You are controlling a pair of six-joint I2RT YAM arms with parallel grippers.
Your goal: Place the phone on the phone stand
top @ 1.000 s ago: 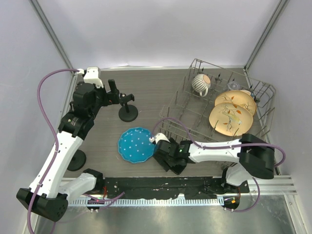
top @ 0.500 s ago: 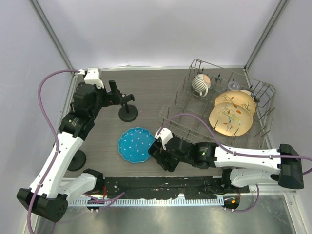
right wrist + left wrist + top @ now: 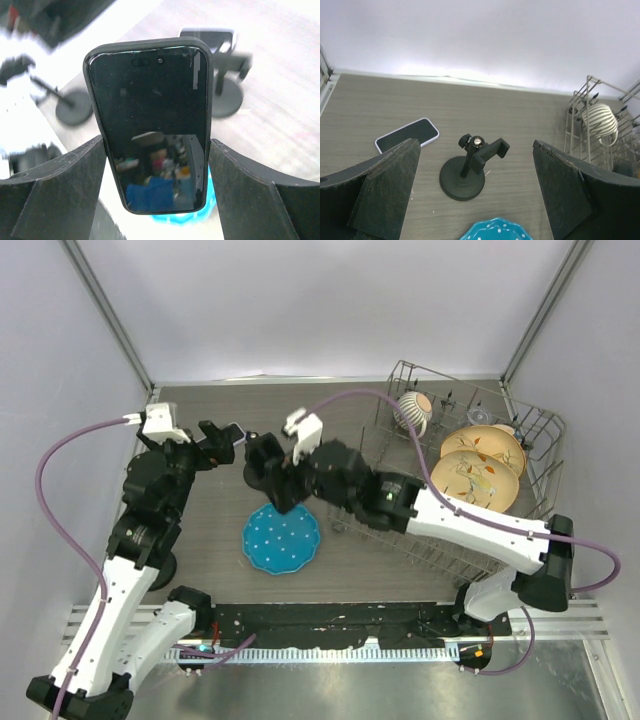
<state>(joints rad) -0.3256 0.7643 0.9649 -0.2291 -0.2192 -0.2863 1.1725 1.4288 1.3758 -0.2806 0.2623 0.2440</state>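
My right gripper (image 3: 272,483) is shut on a black phone (image 3: 150,100) and holds it upright in the air, just above the black phone stand (image 3: 470,170). In the top view the right gripper and its phone hide most of the stand. In the right wrist view the stand (image 3: 227,92) shows blurred behind the phone. My right gripper's jaws (image 3: 157,141) press the phone's two long edges. My left gripper (image 3: 222,440) is open and empty, just left of the stand. In its wrist view (image 3: 475,145) the stand lies between the wide-apart fingers, farther off.
A second phone in a light case (image 3: 407,135) lies flat on the table left of the stand. A blue dotted plate (image 3: 280,537) lies in front of the stand. A wire dish rack (image 3: 370,455) with a striped cup (image 3: 410,412) and plates (image 3: 478,465) fills the right side.
My right arm lifted the black phone from the table by the blue plate and swung it back and left, over the stand. My left gripper drew back a little to the left.
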